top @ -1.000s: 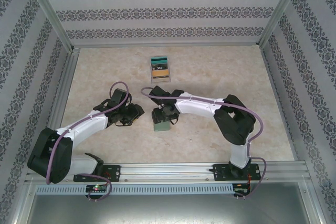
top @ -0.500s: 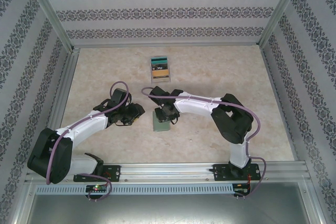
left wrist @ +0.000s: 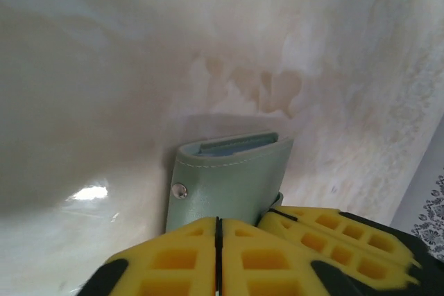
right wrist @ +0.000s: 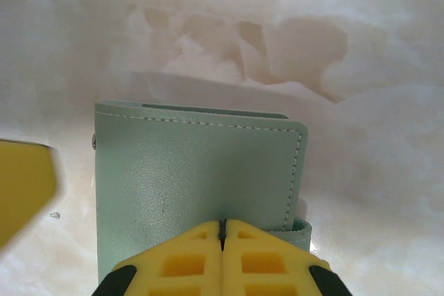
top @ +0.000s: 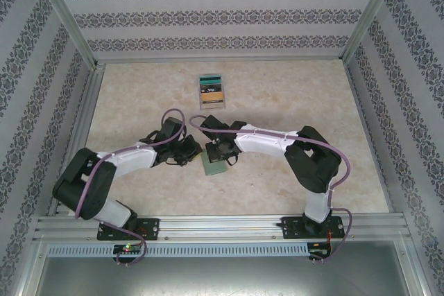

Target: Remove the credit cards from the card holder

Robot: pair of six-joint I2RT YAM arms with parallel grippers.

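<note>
The folded, stitched grey-green card holder (right wrist: 198, 178) is laid on the marbled bench (top: 312, 102). Over it the right tool (right wrist: 222, 227) is seen, closed and pinching it; the left tool (left wrist: 217, 223), likewise closed, is held just beside it.

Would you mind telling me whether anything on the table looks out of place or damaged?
Nothing looks damaged or spilled. The card holder lies closed and flat on the table, and a teal-and-tan credit card lies by itself farther back, well apart from it.
</note>
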